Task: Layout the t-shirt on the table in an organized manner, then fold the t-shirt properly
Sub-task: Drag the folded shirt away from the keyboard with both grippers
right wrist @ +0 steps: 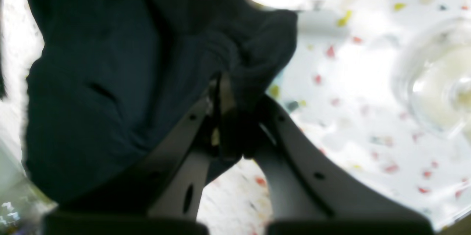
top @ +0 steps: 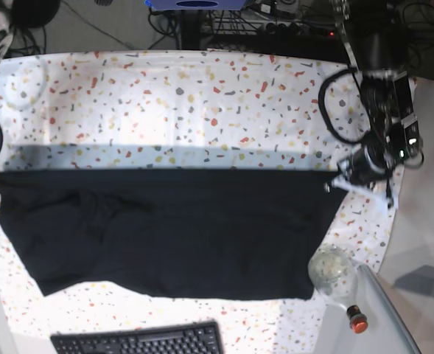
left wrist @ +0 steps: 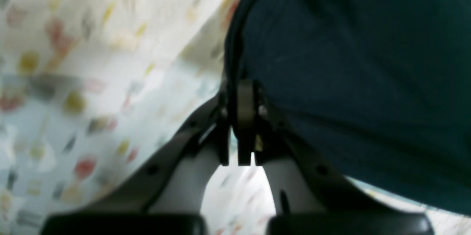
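Left wrist: my left gripper [left wrist: 245, 117] is clamped tight on the hem of the t-shirt [left wrist: 353, 80], dark cloth pinched between the fingers [left wrist: 245, 99] and spreading away to the right. The speckled table [left wrist: 92, 80] blurs past on the left.

Right wrist: my right gripper [right wrist: 228, 117] is pinched closed on a bunched fold of the t-shirt [right wrist: 110, 88], which hangs across the left half of the view. The table [right wrist: 349, 99] is bright to the right, with a clear glass thing [right wrist: 438, 80] at the edge, too blurred to name.

Base: the t-shirt [top: 172, 228] is stretched wide across the table [top: 202, 96], its top edge pulled into a straight line from side to side, left gripper [top: 333, 183] at one corner. A keyboard [top: 139, 341] sits at the near edge, and a glass globe [top: 331, 269] just beside the shirt's lower corner.
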